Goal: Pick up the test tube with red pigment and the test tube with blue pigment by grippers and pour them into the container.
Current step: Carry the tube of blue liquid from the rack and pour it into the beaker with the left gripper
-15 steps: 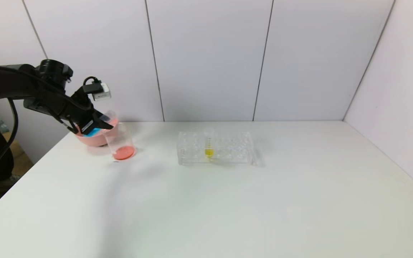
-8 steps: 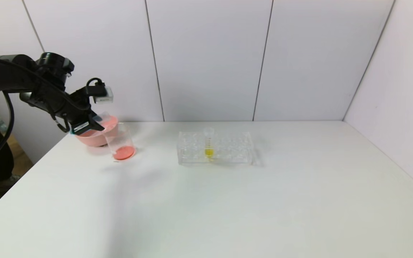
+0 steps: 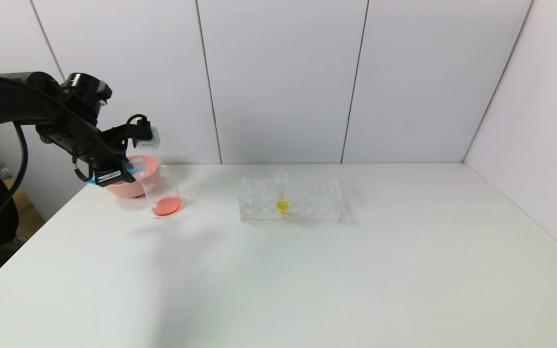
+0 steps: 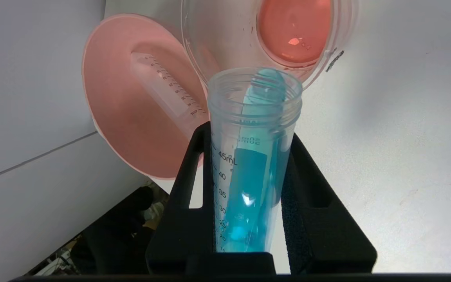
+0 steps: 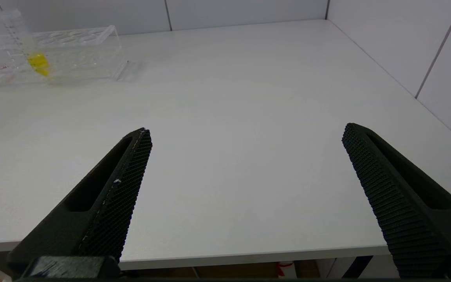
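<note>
1. Left wrist view puts us right over the test tube with blue pigment (image 4: 253, 164): our left gripper (image 4: 249, 172) pinches it between both black fingers (image 4: 307, 203), and the tube's open mouth tips toward the rim of the container (image 4: 194, 70).
2. That container, a small clear beaker (image 3: 162, 192), stands on the white table (image 3: 307, 280) with orange-red liquid pooled in its bottom.
3. Just behind the beaker, touching or nearly so, we see the pink bowl (image 4: 108, 117); an emptied graduated tube (image 4: 166, 94) lies inside it, which we take for the test tube with red pigment.
4. From the head view, bowl and beaker sit near the table's far left corner, close to the back wall and the left edge.
5. Well to the right stands the clear tube rack (image 3: 290, 199), with a yellow-liquid tube (image 3: 282, 191) upright in it.
6. Our right gripper (image 5: 245, 156) hangs at the table's near edge, fingers spread wide, holding nothing; a broad bare stretch of table lies between it and the rack.
</note>
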